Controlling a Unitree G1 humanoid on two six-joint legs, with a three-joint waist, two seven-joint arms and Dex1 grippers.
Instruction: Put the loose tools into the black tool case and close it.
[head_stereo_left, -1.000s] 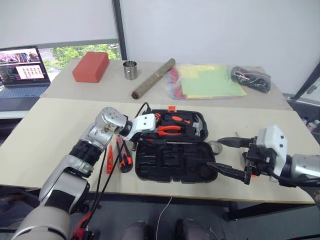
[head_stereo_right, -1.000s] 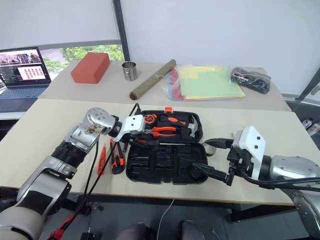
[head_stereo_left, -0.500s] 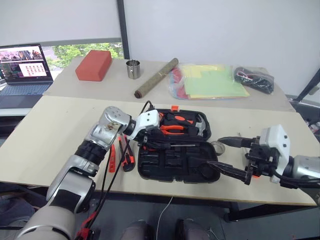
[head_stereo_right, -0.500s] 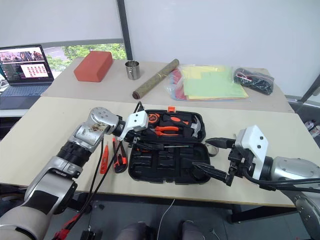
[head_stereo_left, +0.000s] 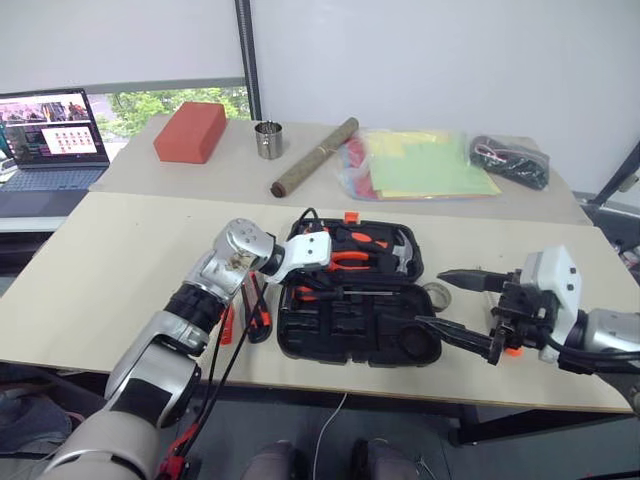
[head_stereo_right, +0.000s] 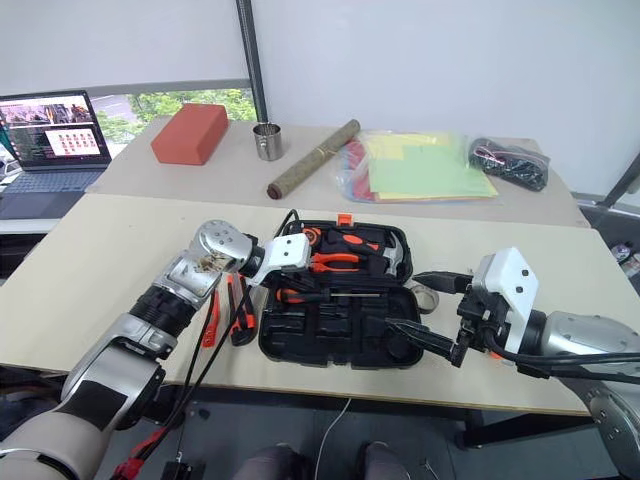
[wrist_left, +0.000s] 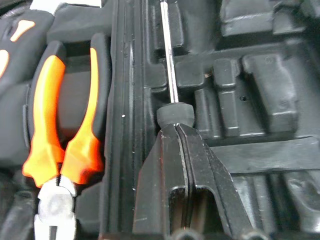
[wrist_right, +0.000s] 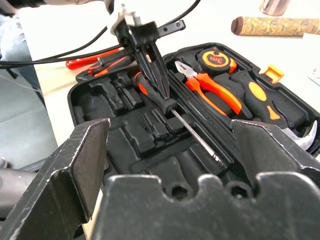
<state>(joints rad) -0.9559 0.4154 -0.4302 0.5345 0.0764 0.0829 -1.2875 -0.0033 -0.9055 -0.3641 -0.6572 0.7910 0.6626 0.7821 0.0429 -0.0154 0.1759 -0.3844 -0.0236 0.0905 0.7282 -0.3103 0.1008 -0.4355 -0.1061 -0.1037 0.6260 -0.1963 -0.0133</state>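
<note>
We count one black tool case (head_stereo_right: 335, 340), open, holding one screwdriver (wrist_right: 165, 105), one pair of orange-handled pliers (wrist_right: 212, 90), one tape measure (wrist_right: 212, 58) and one hammer (head_stereo_left: 402, 252). Beside the case lie three more orange tools (head_stereo_right: 225, 310). On the far table we see one red block (head_stereo_left: 190, 131), one metal cup (head_stereo_left: 267, 140), one cork roll (head_stereo_left: 313, 158) and one laptop (head_stereo_left: 45, 140).

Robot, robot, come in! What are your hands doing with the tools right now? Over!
Left gripper shut, tips pressing on a screwdriver in the open tool case. Right gripper open, empty, beside case. Utility knife on table. Over.
</note>
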